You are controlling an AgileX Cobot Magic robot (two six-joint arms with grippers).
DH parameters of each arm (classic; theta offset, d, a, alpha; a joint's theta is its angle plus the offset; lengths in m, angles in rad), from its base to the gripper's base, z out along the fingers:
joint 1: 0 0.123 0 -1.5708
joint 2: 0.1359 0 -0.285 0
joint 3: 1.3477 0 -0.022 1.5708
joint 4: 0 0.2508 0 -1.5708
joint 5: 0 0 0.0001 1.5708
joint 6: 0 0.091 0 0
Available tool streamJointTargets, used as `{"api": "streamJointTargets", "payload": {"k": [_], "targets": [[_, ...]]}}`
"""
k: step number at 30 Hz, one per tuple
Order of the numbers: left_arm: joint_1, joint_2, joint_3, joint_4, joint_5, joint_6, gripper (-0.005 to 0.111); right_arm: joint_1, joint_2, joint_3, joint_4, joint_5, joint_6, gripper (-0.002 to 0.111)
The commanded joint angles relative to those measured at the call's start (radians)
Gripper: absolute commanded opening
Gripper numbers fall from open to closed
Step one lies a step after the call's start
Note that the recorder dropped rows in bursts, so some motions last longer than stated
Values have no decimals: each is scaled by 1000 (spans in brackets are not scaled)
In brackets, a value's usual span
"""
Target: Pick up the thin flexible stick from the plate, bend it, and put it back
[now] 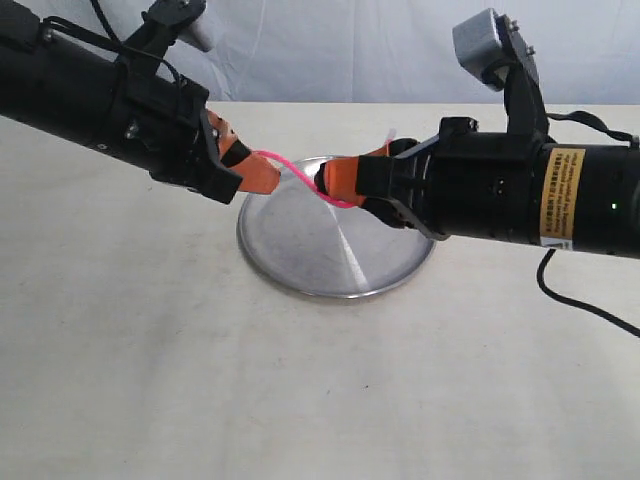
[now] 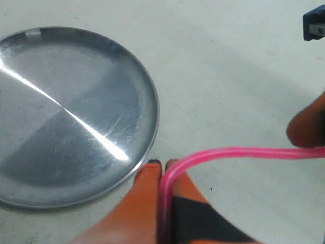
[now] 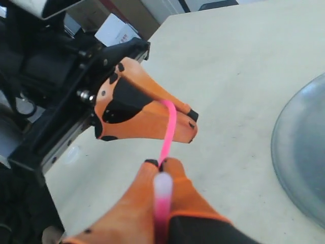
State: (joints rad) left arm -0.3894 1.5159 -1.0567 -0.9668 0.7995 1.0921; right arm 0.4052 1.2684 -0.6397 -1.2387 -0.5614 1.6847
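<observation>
The thin pink flexible stick hangs bent in an S-curve above the far left part of the steel plate. My left gripper is shut on one end of it. My right gripper is shut on the other end, and a pale tip sticks out behind its fingers. In the left wrist view the stick curves sharply out from between the orange fingers, beside the plate. The right wrist view has the stick running from my right gripper across to the left gripper.
The plate lies empty on a pale tabletop. Both black arms reach in from the sides over the table's back half. A black cable trails on the table at the right.
</observation>
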Motion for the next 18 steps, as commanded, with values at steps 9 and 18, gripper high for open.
{"api": "streamJointTargets", "payload": {"k": [9,18], "targets": [[8,35,-9,0,-96,-18,0,5,24,6,-34,54,0,25],[8,35,-9,50,-112,-45,0,3,5,6,36,136,-2,47]]}}
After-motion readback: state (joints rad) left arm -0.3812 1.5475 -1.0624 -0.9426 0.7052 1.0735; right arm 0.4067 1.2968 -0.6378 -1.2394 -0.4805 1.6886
